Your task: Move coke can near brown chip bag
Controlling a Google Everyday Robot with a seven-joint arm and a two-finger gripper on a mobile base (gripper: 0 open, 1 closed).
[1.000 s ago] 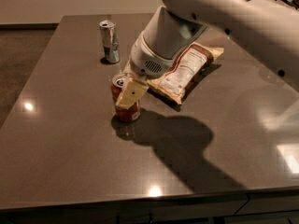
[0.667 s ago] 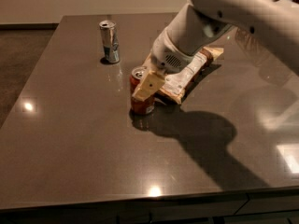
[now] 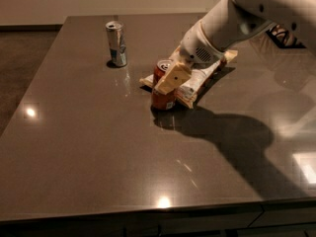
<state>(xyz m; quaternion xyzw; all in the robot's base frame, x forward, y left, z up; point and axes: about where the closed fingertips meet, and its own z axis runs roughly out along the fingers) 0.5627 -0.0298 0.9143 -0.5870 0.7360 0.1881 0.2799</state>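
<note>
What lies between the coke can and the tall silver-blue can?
Camera view: mostly bare table between the silver-blue can and the coke can; only a corner of the brown chip bag pokes out beside the coke can, which the pincer grips.

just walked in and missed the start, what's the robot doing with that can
The robot's arm reaches in from the right, and its gripper is clamped on the coke can. The can is upright, right against the near-left end of the brown chip bag, which lies flat on the dark table. Whether the can has been set down yet is hard to tell. A taller silver-blue can stands apart at the back left.
</note>
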